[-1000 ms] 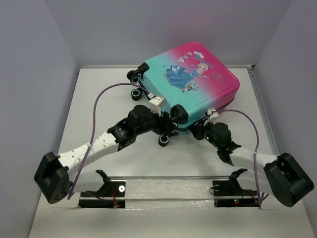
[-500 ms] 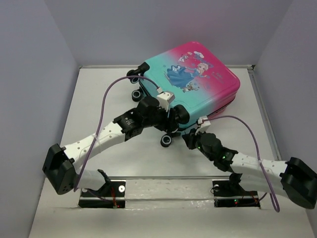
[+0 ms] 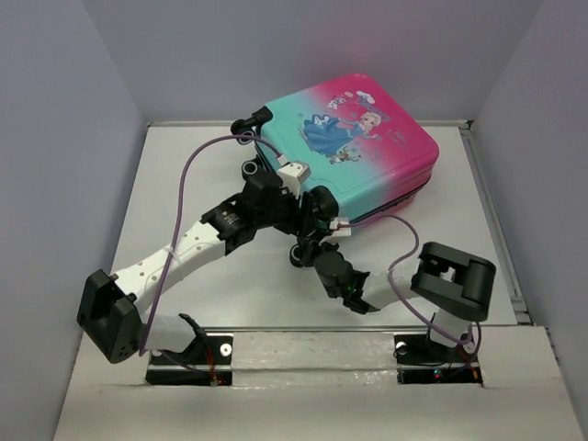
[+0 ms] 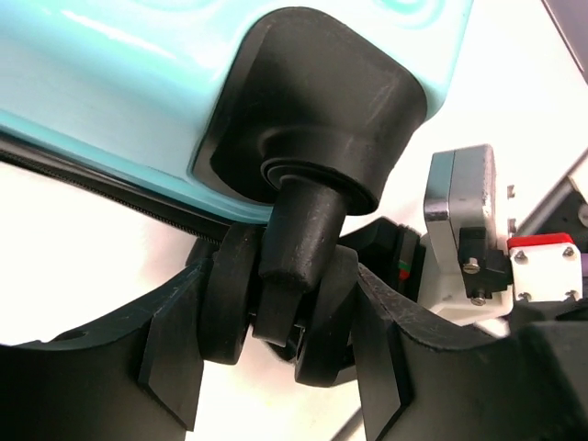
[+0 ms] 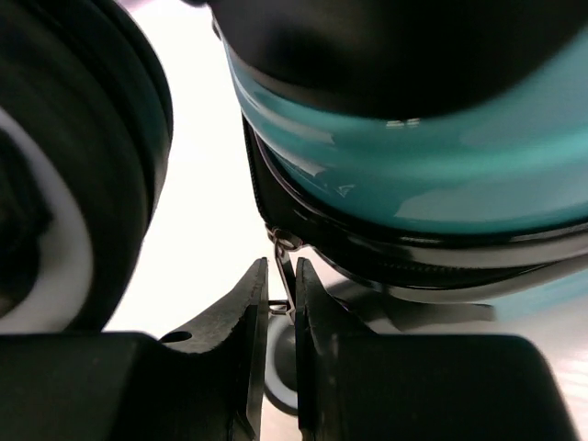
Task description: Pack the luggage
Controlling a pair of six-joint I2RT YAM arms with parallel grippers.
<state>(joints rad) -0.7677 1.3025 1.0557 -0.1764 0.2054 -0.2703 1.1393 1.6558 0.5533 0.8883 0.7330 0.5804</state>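
Note:
The luggage (image 3: 367,138) lies closed on the table (image 3: 193,184), princess print up, teal end toward me. My left gripper (image 3: 309,217) is at its near corner, shut on a black twin wheel (image 4: 230,303) under the corner housing (image 4: 312,101); the fingers (image 4: 175,349) clamp both wheel halves. My right gripper (image 3: 319,248) is right below it at the case's front seam. In the right wrist view its jaws (image 5: 280,285) are almost together on the thin metal zipper pull (image 5: 285,274), which hangs from the black zipper band (image 5: 367,248) of the teal shell.
Other black wheels (image 3: 250,169) stick out at the case's left end. A second wheel (image 5: 73,184) looms close on the left of the right gripper. Grey walls close in the table on three sides. Two black mounts (image 3: 188,354) sit at the near edge.
My right arm has swung left along the case's front edge, to just below the left gripper. The case has shifted slightly up and to the left. My left gripper stays on the wheel.

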